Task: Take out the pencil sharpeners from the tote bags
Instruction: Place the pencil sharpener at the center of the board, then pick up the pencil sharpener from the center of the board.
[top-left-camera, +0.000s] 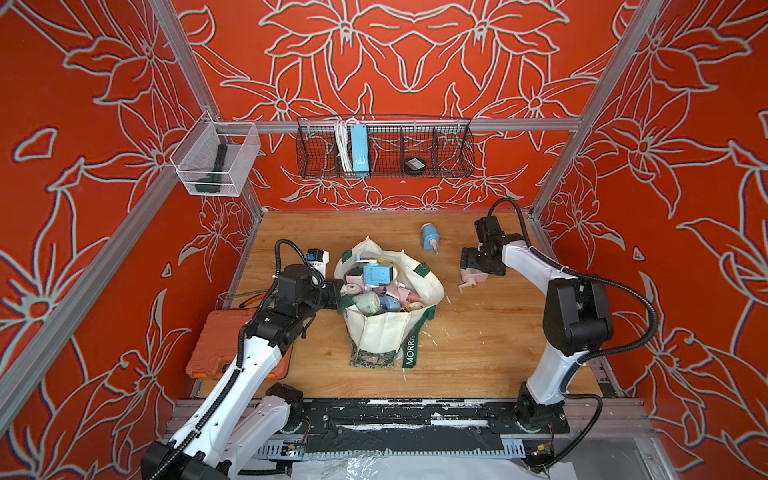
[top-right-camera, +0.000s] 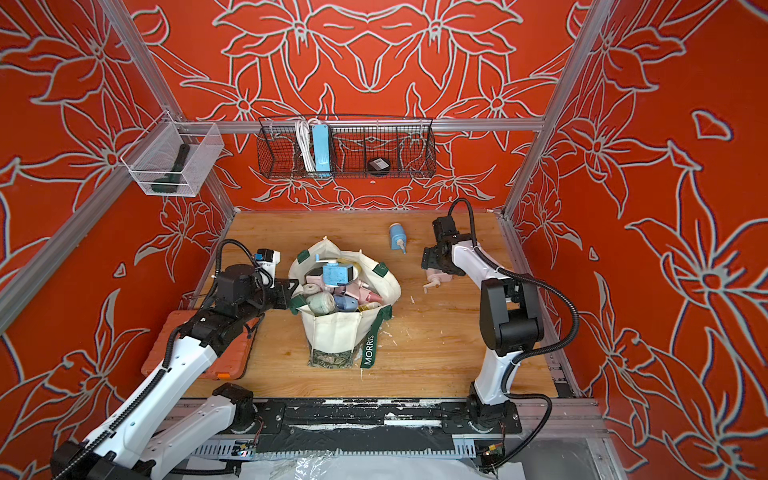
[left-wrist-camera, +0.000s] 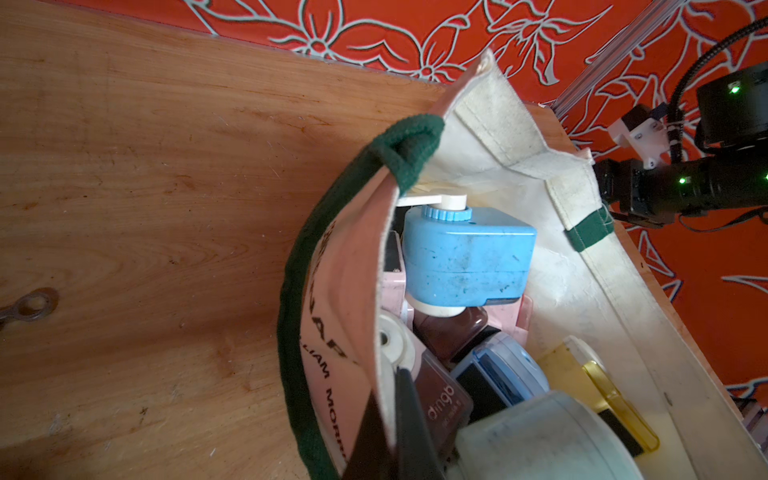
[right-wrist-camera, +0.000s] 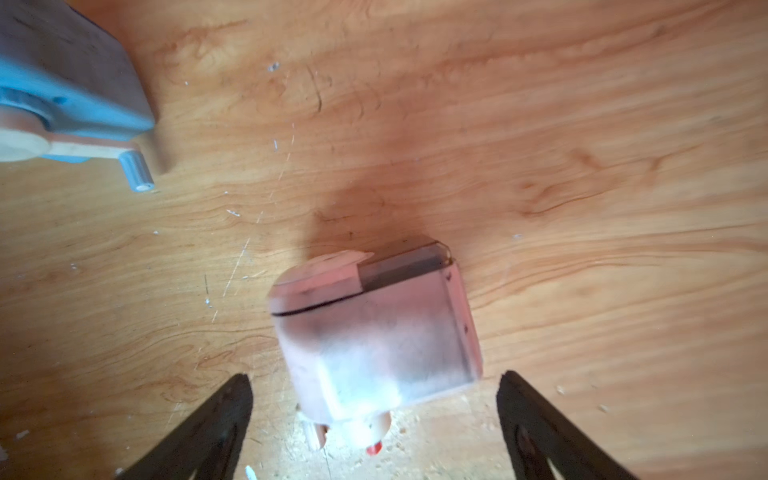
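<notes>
The tote (top-left-camera: 386, 328) stands upright in the middle of the desk (top-left-camera: 478, 353), its mouth open and its green "MORRIS" handle hanging down the front. It is packed with sharpeners (top-left-camera: 376, 297) in pink, blue, grey-green and yellow. The top blue sharpener (top-left-camera: 378, 274) lies on the pile with its crank towards the left rim, which the left wrist view (left-wrist-camera: 465, 262) shows close up.

Two more lie out on the desk, to the right of the tote. The rear blue sharpener (top-left-camera: 429, 237) lies near the back wall. The pink sharpener (top-left-camera: 473, 277) lies on its side nearer the right edge, well apart from the tote.

The left fingers (left-wrist-camera: 411, 424) are pressed together on the tote's left rim, with the canvas pinched between them. The right fingers (right-wrist-camera: 536, 428) are spread wide just above the pink sharpener (right-wrist-camera: 374, 332), which rests on the wood between them. Neither finger touches it.

An orange case (top-left-camera: 216, 345) lies at the desk's left edge under the left arm. A wire basket (top-left-camera: 449, 153) on the back wall holds a blue power strip (top-left-camera: 358, 149).
</notes>
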